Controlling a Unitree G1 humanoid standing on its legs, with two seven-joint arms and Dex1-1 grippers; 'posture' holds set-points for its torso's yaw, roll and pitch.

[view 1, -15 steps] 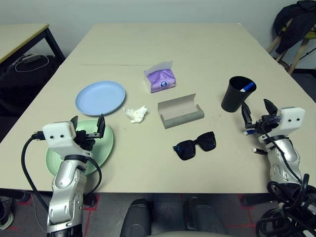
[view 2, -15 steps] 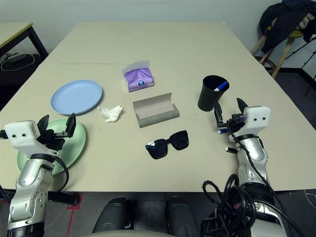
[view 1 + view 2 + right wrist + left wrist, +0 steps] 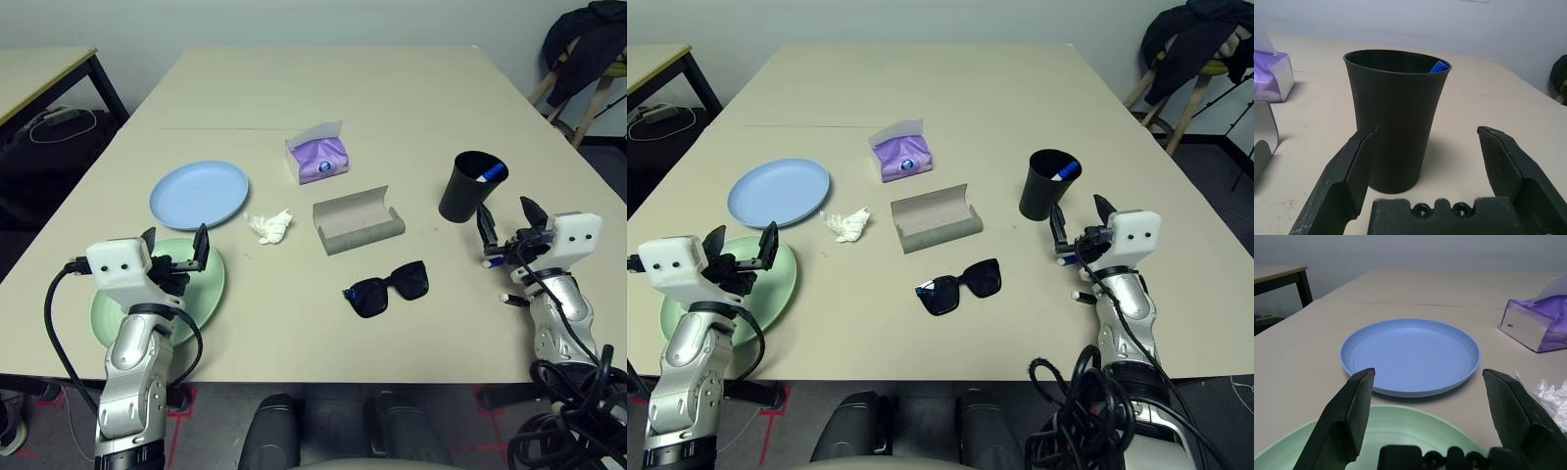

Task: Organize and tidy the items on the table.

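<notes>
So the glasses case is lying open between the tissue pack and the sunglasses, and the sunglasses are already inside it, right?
Not quite. The glasses case does lie open between the tissue pack and the sunglasses, but the left eye view shows the sunglasses on the table in front of it, not inside.

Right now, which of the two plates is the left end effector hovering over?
The mint-green plate, the one nearer the table's front edge. The open left end effector hangs above it, while the light-blue plate lies farther back, beside the white tissue wad.

Looks like an office or lab room: big pale beige table (image 3: 392, 88), a second black-legged desk (image 3: 44, 73) beside it with cables (image 3: 54, 122) underneath, plain wall, and a jacket (image 3: 588, 44) (dark one) slung over a stool.
</notes>
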